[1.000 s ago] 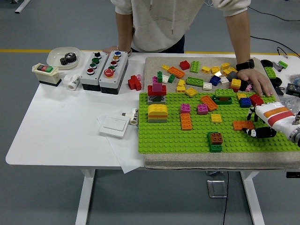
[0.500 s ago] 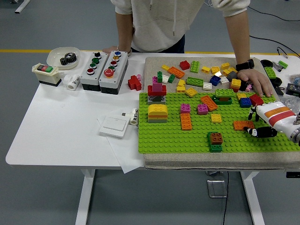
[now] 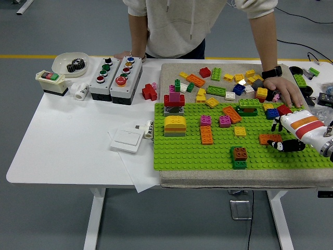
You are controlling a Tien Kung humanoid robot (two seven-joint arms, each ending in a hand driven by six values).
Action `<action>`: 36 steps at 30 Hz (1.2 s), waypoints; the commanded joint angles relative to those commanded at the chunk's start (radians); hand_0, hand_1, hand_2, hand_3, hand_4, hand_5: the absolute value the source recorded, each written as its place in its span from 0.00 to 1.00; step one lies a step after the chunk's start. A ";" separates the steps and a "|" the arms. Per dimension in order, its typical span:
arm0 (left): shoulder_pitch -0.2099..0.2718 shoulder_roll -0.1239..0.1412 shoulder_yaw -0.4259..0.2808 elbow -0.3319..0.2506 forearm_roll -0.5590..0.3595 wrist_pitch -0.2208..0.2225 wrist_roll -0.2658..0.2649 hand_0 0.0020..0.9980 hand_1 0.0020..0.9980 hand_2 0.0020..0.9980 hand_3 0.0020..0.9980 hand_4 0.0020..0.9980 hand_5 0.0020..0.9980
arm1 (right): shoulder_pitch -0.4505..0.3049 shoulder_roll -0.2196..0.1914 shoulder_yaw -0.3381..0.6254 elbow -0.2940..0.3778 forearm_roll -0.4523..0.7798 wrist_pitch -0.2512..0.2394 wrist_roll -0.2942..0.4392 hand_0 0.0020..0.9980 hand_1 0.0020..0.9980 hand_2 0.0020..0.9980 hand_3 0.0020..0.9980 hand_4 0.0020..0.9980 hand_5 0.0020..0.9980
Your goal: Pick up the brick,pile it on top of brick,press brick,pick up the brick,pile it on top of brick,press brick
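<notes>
We see an orange brick [image 3: 270, 139] lying flat on the green baseplate [image 3: 187, 151], near its right edge. To its left, well apart, a brown brick [image 3: 240, 153] sits stacked on a green brick [image 3: 239, 164] by the plate's near edge. Further left, a long orange brick [image 3: 206, 135] lies flat, studs up, and a yellow domed stack [image 3: 175, 125] stands upright.

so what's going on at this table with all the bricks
A robot is working with toy bricks on a green baseplate. Its right hand reaches in from the right edge, fingers curled beside an orange brick on the plate; whether it grips it is unclear. A brown brick on a green brick is already stacked nearby. A person stands at the far side, one hand resting among loose bricks. The left arm is out of view.
</notes>
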 joint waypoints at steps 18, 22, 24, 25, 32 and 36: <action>0.000 -0.001 -0.004 0.000 0.007 0.001 0.004 0.77 0.75 0.75 0.59 0.66 0.68 | 0.011 0.018 -0.023 -0.039 0.031 -0.029 0.014 0.51 0.56 0.63 0.58 0.83 0.46; 0.001 -0.001 -0.006 0.000 0.013 0.001 0.006 0.77 0.75 0.75 0.59 0.66 0.68 | 0.017 0.021 -0.033 -0.054 0.035 -0.031 0.019 0.47 0.52 0.58 0.56 0.83 0.46; 0.002 -0.001 -0.008 0.000 0.016 0.001 0.007 0.77 0.75 0.75 0.59 0.66 0.68 | 0.019 0.023 -0.036 -0.063 0.037 -0.031 0.022 0.47 0.52 0.58 0.56 0.83 0.46; 0.002 -0.001 -0.009 -0.001 0.018 0.001 0.008 0.77 0.75 0.75 0.59 0.66 0.68 | 0.020 0.024 -0.037 -0.067 0.038 -0.031 0.024 0.44 0.50 0.56 0.54 0.83 0.46; 0.004 0.000 -0.013 -0.001 0.025 0.000 0.011 0.77 0.75 0.75 0.59 0.66 0.68 | 0.025 0.029 -0.044 -0.086 0.042 -0.033 0.031 0.43 0.49 0.54 0.53 0.82 0.46; 0.004 0.000 -0.015 -0.001 0.030 0.000 0.012 0.77 0.75 0.75 0.59 0.66 0.68 | 0.027 0.031 -0.045 -0.093 0.045 -0.038 0.033 0.43 0.49 0.54 0.53 0.82 0.46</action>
